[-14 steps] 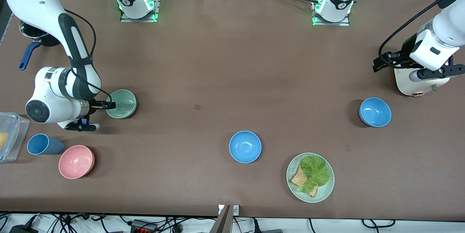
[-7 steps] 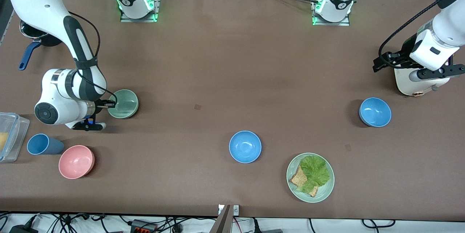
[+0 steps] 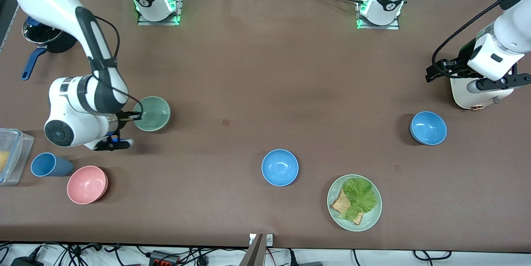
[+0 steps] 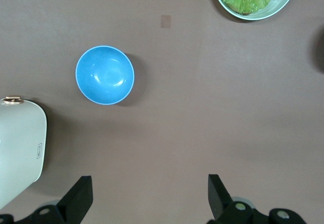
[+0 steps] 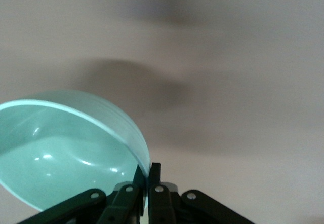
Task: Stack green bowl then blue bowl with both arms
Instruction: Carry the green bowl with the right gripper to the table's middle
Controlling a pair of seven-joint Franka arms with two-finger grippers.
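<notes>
The pale mint-green bowl (image 3: 152, 113) hangs a little above the table toward the right arm's end. My right gripper (image 3: 136, 115) is shut on its rim; the right wrist view shows the bowl (image 5: 66, 148) tilted, its rim pinched at the gripper (image 5: 149, 176). Two sky-blue bowls rest on the table: one (image 3: 280, 167) near the middle, one (image 3: 428, 128) toward the left arm's end, also in the left wrist view (image 4: 105, 75). My left gripper (image 4: 150, 198) is open and empty, held high over the table beside a white appliance (image 3: 473, 91); the left arm waits.
A pale-green plate (image 3: 336, 212) with bread and lettuce lies near the front edge. A pink bowl (image 3: 87, 184), a blue cup (image 3: 50, 164) and a clear box (image 3: 12, 154) sit at the right arm's end. A dark pot (image 3: 45, 42) stands farther from the camera.
My right gripper has lifted the green bowl and carried it a little toward the table's middle. The left arm and both blue bowls have not moved.
</notes>
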